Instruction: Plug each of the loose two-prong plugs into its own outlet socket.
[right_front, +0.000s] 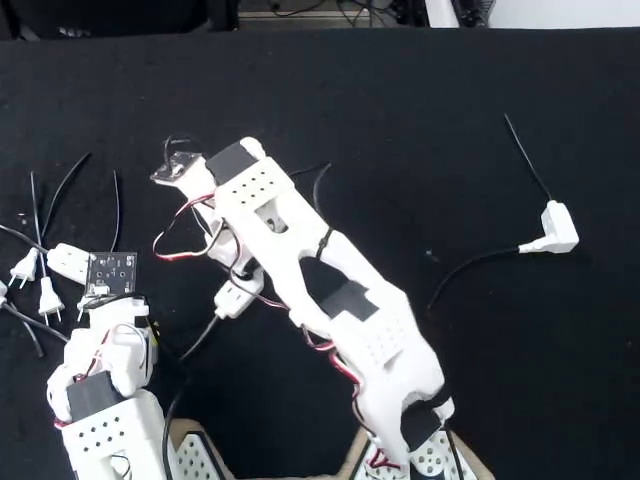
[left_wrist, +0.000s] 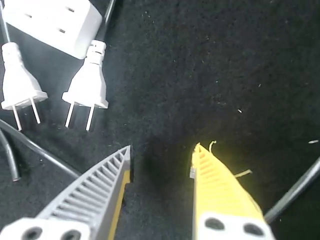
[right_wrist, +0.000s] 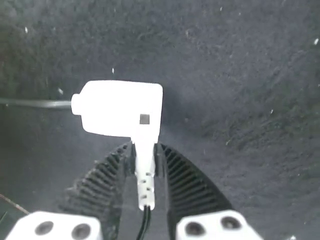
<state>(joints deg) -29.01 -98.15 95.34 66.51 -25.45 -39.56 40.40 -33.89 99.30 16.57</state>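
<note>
My right gripper (right_wrist: 145, 150) is shut on a slim white plug (right_wrist: 145, 175) whose black cord runs back between the fingers. The plug's front meets a white outlet socket block (right_wrist: 120, 107) lying on the black cloth. In the high view that socket and plug (right_front: 237, 294) lie under the right arm's wrist. My left gripper (left_wrist: 160, 150) stands open just above the cloth with nothing between its fingers. Beyond its tips lie two loose white two-prong plugs (left_wrist: 17, 82) (left_wrist: 87, 87), prongs toward me, beside another white outlet socket (left_wrist: 50, 20). These plugs (right_front: 25, 265) (right_front: 48, 297) sit at the table's left edge.
A white outlet socket (right_front: 557, 228) with a black-corded plug in it lies alone at the far right. Thin black cords (right_front: 60, 190) curl around the left plugs. The right arm (right_front: 320, 290) stretches diagonally across the middle. A black cord (left_wrist: 295, 187) runs beside my yellow finger.
</note>
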